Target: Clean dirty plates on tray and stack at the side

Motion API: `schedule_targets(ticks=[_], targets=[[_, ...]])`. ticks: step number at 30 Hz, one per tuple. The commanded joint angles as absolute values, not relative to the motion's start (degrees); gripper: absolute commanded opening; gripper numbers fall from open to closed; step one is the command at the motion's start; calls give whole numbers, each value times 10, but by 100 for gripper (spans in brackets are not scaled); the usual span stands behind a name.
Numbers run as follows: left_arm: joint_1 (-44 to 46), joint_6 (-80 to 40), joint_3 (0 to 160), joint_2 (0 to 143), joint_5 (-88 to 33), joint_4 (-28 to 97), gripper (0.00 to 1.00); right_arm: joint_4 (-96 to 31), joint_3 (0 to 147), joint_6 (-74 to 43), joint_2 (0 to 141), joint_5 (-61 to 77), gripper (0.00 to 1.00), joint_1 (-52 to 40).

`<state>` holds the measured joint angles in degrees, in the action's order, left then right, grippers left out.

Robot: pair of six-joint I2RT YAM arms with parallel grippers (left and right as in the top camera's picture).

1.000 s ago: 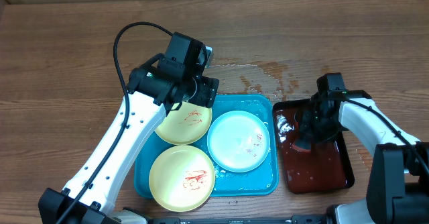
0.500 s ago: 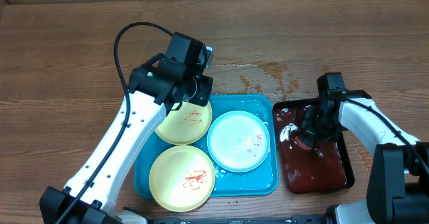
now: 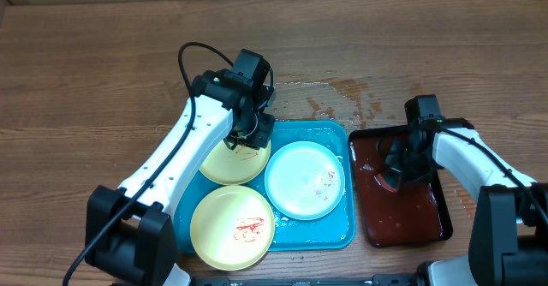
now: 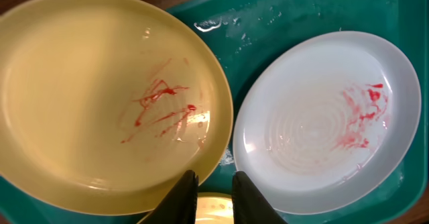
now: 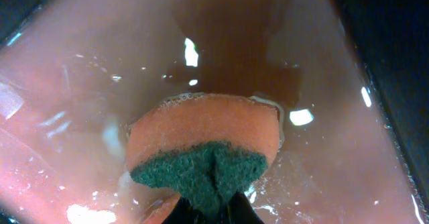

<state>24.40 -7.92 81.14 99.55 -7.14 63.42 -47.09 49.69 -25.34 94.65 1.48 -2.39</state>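
**Smears on three plates [image 3: 304, 181], sponge [image 5: 201, 143] in the dark tray [image 3: 428, 226]**

All three plates lie inside the turquoise tray [image 3: 341, 235]. The white plate [image 4: 315, 123] is at its right, one yellow plate [image 4: 100, 96] is at the far left, and the other yellow plate [image 3: 233, 226] is at the near left. Each carries thin red streaks, and water beads on the tray floor between them. Just beside it on the right, the dark tray holds a shallow reddish liquid [image 5: 80, 70].

The left hand [image 4: 213, 197] hangs over the far yellow plate's rim with its fingers a narrow slit apart and nothing between them. The right hand [image 5: 208, 210] is pinched on the orange sponge at its green scouring side, in the liquid.

From overhead, the left arm covers part of the far yellow plate and the right hand hides most of the sponge. In both wrist views the fingertips show just above the bottom edge.

The bench [image 3: 86, 63] is brown wood grain, with a wet patch [image 3: 342, 93] beyond the two trays.
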Motion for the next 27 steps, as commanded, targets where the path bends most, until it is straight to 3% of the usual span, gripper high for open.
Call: schedule_targets(ticks=[1,10,17,27], targets=[[248,-77,821,1002,-106,636,23,-484,477,-232,955,50,4,-25],[248,-77,821,1002,-106,629,13,-552,540,-224,913,57,4,-25],[248,-77,821,1002,-106,614,13,-607,578,-207,856,55,4,-25],[248,-76,821,1002,-105,605,7,-607,528,-215,842,58,4,-25]])
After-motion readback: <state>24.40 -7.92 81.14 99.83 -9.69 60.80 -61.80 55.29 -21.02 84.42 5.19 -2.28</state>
